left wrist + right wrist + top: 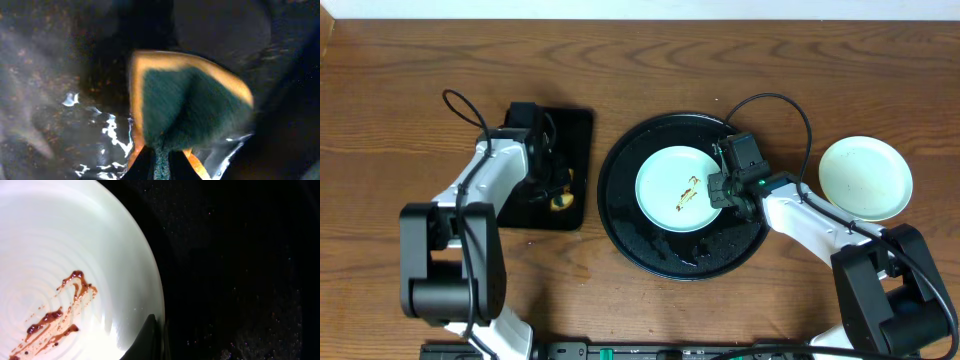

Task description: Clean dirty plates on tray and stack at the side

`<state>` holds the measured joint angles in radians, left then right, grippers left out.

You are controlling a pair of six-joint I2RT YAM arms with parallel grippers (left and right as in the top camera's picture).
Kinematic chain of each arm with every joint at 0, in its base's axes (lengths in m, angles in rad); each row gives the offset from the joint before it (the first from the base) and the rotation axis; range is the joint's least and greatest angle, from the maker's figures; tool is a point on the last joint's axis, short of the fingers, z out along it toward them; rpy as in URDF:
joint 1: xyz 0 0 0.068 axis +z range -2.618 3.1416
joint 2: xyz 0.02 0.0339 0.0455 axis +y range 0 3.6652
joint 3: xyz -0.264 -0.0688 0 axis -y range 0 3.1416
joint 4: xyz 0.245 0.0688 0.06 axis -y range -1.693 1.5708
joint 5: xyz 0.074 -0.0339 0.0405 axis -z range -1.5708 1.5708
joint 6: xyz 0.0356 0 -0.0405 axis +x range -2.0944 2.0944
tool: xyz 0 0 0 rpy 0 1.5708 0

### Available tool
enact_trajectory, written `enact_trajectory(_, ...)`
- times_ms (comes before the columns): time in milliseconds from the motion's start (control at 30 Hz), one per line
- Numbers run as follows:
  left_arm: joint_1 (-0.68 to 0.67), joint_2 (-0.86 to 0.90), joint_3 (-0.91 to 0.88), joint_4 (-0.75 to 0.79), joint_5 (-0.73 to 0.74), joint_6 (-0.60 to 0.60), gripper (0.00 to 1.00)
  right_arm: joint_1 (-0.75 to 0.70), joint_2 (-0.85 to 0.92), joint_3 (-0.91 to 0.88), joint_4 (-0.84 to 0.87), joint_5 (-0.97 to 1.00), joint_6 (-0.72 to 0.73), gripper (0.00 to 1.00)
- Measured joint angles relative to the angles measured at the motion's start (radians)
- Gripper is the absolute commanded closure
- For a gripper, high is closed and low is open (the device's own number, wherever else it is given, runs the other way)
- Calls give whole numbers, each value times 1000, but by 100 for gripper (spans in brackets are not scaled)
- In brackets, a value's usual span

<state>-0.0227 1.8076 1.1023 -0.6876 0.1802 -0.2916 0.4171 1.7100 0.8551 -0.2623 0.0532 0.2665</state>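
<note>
**Status – wipe step, not yet begun**

1. L claw (159, 167): closed on the sponge (190, 105). Jaws pinch it at one end, yellow body bulging, green scour face toward the wrist cam. Overhead shows this claw over the rect. black tray (582, 130) on the L side of the counter (410, 90).
2. R claw (720, 190): at the R rim of the aqua plate (665, 175). Wrist cam shows one finger (147, 340) at the rim edge; the other is out of view. The claw is shut, but cannot tell if it is closed on the plate.
3. Aqua plate: lies flat inside the round tray (630, 235), approx. centred. Brown smears (55, 315) sit at mid-plate, running diagonally.
4. Second plate (865, 178): on the counter to the R of the round tray, well apart from it, no smear visible. Third plate not in view.

**Key relation**

- Dirty plate lies to the R of the L claw, with the round tray's L rim between them. L arm must cross that rim to bring the sponge over the smears.
- R arm is nearer to the plate, but holds no sponge; judged role: steady the rim.

**Risk (est.)**

- Plate is round, no long axis. It may slide on the glossy tray if unheld during the wipe.
</note>
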Motion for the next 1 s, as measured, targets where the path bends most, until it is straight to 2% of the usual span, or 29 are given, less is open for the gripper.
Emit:
enact_trajectory(300,0,-200,24,39,-31,35,93,0,0,0,-1,0,0,99)
enact_trajectory(667,0,-196,24,36,-157,-4,92,0,0,0,-2,0,0,99)
enact_trajectory(1000,0,-196,24,52,-169,-5,93,0,0,0,-2,0,0,99)
